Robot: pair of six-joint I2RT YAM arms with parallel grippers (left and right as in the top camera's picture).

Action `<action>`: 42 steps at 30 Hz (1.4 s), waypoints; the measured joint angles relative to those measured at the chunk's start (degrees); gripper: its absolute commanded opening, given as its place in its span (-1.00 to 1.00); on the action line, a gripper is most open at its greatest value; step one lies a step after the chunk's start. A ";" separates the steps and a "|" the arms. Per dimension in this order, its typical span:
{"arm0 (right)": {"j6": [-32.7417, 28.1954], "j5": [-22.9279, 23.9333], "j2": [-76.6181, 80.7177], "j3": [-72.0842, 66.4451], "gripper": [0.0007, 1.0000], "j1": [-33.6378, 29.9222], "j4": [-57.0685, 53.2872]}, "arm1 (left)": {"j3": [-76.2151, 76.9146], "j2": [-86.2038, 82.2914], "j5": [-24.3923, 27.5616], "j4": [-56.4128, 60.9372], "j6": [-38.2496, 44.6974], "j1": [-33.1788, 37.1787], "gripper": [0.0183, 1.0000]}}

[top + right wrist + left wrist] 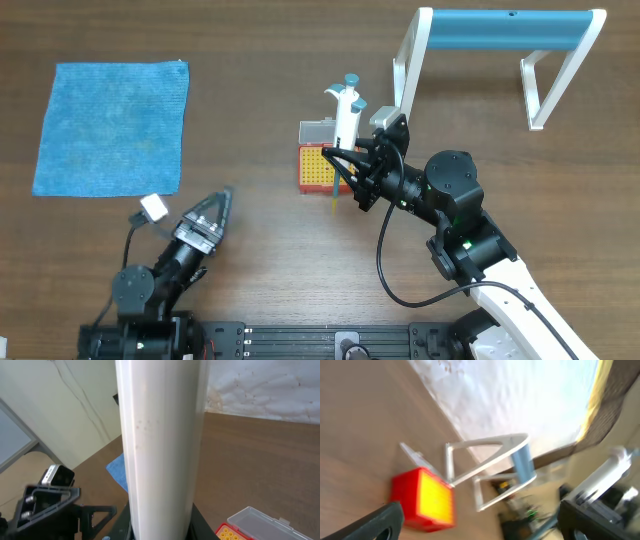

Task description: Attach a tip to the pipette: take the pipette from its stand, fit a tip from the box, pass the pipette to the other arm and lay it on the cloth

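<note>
Right arm: my right fingers are clamped on the white body of the pipette. I hold it lifted. From above it shows over the middle of the table, with its blue plunger end pointing up the picture. In my right wrist view the pipette barrel stands upright between my fingers.

A thin yellow tip shows at the pipette's lower end, just beside the front of the tip box. I cannot tell from these views how firmly it is seated.

Tip box: red-sided, with yellow tips in rows inside. Its clear lid is folded open on the far side. The box sits on the table well below my right fingers. The lid and a corner of yellow tips also show in the right wrist view.

Stand: a white frame with a blue top bar, at the far right of the table, well apart from the pipette.

Cloth: blue, lying flat at the far left of the table with nothing on it.

Left arm: my left fingers are spread apart with nothing between them. They sit well above the table, near the cloth's near right corner and not touching it. In the left wrist view they frame the red box and the stand.
</note>
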 measured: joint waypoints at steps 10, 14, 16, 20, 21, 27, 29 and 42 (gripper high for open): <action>3.87 -0.90 0.63 0.00 -0.84 0.00 -1.51 | 9.75 13.03 1.73 23.12 -11.13 0.00 1.00; 5.22 -1.05 0.72 0.00 -0.83 0.00 -1.27 | 24.87 31.78 13.44 23.30 -5.62 -0.11 1.00; 5.79 -1.77 0.83 0.00 -0.84 0.00 -0.85 | 33.48 43.85 21.05 23.50 -2.14 -0.17 1.00; 7.80 -5.44 0.90 0.00 -0.84 0.00 0.20 | 45.66 63.36 32.48 28.72 3.52 -3.43 0.99; 8.46 -6.32 0.92 0.00 -0.84 0.00 0.94 | 48.06 67.49 34.95 31.50 4.55 -5.05 0.99; 10.93 -9.01 0.92 0.00 -0.84 0.00 5.27 | 54.95 80.54 43.52 38.16 6.40 -12.41 0.87; 11.80 -9.22 0.92 0.00 -0.84 0.00 5.86 | 54.95 82.62 45.11 38.21 6.60 -14.29 0.68; 17.84 -11.19 0.90 0.00 -0.84 0.00 6.34 | 54.97 82.90 47.43 43.63 7.23 -20.79 0.20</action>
